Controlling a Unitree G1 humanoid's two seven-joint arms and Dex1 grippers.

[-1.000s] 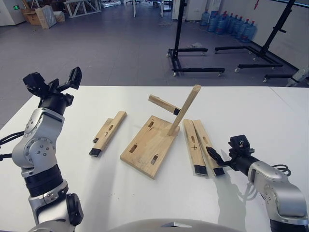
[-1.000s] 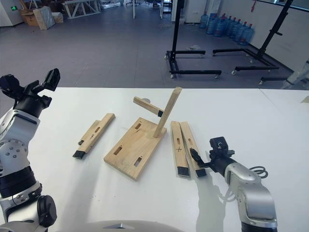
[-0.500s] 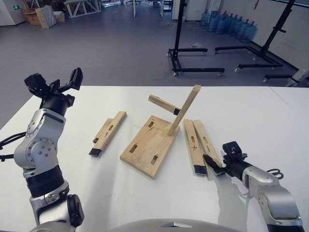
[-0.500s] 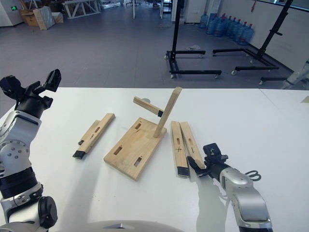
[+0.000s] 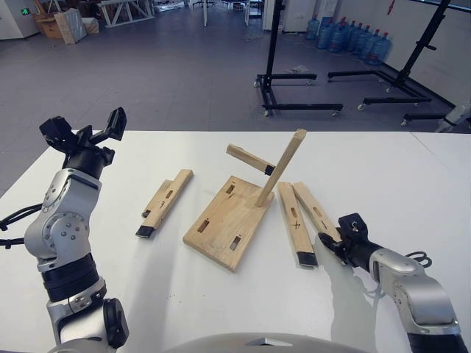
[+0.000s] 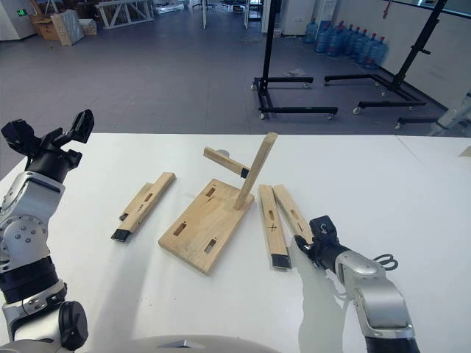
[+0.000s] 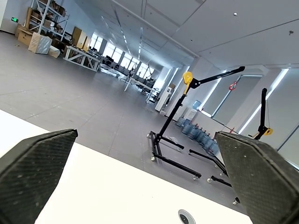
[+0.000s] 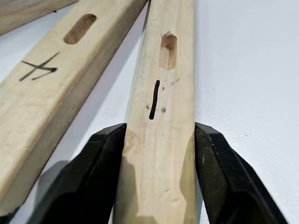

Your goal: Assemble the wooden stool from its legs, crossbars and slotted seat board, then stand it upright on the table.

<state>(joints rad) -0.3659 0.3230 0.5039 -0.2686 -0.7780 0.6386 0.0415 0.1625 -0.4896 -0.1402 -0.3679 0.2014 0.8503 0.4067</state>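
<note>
1. White table (image 5: 412, 176), open workshop floor behind it. The seat board (image 5: 229, 220) lies flat mid-table, one standing leg (image 5: 280, 168) leans in a slot, and a crossbar (image 5: 249, 157) juts off it toward the far edge.
2. The right gripper (image 8: 159, 186) has its fingers (image 8: 93, 163) clamped on either side of the outer leg (image 5: 313, 209). That leg lies flat between the board and the right edge, just beside the X-marked leg (image 5: 294, 224).
3. The left gripper (image 5: 81, 129) is spread wide and empty, raised over the far left corner.
4. Risk one: the hold is right at the leg's near end, so on a lift the long free end may droop or twist between the pads.
5. Risk two: a swing toward the board could clip the X-marked leg. It could also knock the leaning leg out of its slot (it looks only loosely seated).
6. Compared with a second ago, the right gripper has come down from just above onto the leg. The leg's near end has also fanned away from its neighbour; the two lay in a narrower V before. The left arm has barely shifted.
</note>
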